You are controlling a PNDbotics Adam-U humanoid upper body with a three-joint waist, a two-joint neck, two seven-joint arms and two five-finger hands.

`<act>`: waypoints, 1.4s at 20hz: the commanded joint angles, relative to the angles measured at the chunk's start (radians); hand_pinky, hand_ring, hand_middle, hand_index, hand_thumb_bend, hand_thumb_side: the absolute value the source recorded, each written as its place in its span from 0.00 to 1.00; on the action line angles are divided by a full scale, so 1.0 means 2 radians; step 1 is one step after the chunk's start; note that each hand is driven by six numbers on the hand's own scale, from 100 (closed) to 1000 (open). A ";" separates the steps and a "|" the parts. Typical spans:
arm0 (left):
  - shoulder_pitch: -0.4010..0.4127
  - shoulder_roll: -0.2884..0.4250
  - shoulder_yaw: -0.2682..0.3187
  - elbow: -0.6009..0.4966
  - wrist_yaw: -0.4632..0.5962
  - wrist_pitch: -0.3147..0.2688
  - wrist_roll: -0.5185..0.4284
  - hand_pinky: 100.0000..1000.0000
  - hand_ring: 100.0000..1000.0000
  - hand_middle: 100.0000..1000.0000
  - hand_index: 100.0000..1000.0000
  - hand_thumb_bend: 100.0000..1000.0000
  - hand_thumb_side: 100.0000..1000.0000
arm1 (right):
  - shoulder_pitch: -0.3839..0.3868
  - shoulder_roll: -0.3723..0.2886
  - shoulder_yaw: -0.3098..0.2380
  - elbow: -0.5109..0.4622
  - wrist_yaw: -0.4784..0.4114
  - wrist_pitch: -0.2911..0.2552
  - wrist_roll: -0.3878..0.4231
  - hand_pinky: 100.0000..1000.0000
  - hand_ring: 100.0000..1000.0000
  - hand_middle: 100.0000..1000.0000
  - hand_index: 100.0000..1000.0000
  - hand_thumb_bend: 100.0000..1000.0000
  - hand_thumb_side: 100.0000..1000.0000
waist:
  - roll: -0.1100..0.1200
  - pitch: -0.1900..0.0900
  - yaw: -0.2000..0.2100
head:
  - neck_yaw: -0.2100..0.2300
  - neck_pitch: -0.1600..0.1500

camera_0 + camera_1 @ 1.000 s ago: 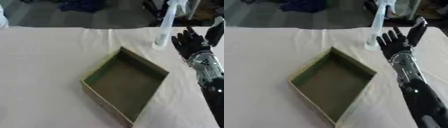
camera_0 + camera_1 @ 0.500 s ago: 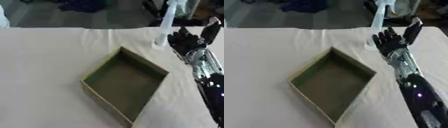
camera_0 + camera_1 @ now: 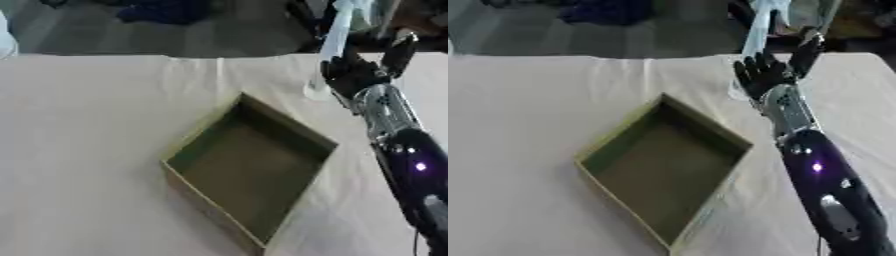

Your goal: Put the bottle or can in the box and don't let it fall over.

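Left eye view
Surface: I see a table [image 3: 96, 125] under a pale beige cloth; it fills most of the view, with creases near its far edge.
Room: beyond the far edge lies a dark floor with a heap of blue cloth [image 3: 166, 10] on it.
Box: an open olive-green box [image 3: 249, 167] sits on the table, turned corner-on like a diamond, nothing inside it.
Bottle: a tall, slim, clear bottle [image 3: 331, 45] stands upright near the far right of the table, beyond the box's right corner and apart from it.
Axis: its long axis runs vertically, neck up, leaning only slightly in the picture.
Right hand: my right hand [image 3: 354, 75] is in front of the bottle's lower part on its right side, not yet against it, fingers curled toward it and the thumb raised; they do not yet close round it.
Change: a second ago the hand stood spread and apart to the bottle's right; it has since moved in toward the bottle, still short of it. The bottle and box lie as before.

Right eye view
Right hand: here the fingers [image 3: 754, 70] overlap the bottle's base, the thumb up beside its body.
Arm: the black forearm [image 3: 815, 175] runs down to the lower right corner, a small purple light showing on it.
Left hand: I see none of it.
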 commanded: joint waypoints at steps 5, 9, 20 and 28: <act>-0.006 0.005 0.000 -0.004 0.001 -0.001 -0.003 0.99 0.93 0.80 0.78 0.52 0.66 | -0.029 -0.004 -0.014 0.039 0.047 -0.021 0.019 0.00 0.00 0.00 1.00 0.19 1.00 | 0.003 -0.001 0.002 | -0.003 -0.001; -0.006 0.004 0.000 -0.004 0.001 0.000 -0.004 1.00 0.93 0.80 0.78 0.52 0.66 | -0.033 -0.004 -0.018 0.040 0.069 -0.026 0.024 0.00 0.00 0.00 0.99 0.19 1.00 | 0.004 0.001 0.002 | -0.003 -0.003; -0.008 0.001 -0.001 -0.005 0.002 -0.001 -0.006 1.00 0.93 0.81 0.78 0.51 0.66 | -0.071 -0.013 -0.019 0.054 0.061 -0.029 0.043 0.00 0.00 0.00 0.99 0.19 1.00 | 0.009 0.008 0.004 | -0.010 -0.012; -0.009 -0.002 -0.002 -0.005 0.003 -0.001 -0.007 1.00 0.93 0.81 0.78 0.51 0.66 | -0.099 -0.024 -0.023 0.103 0.042 -0.040 0.053 0.00 0.00 0.00 0.98 0.19 1.00 | 0.011 0.011 0.007 | -0.018 -0.030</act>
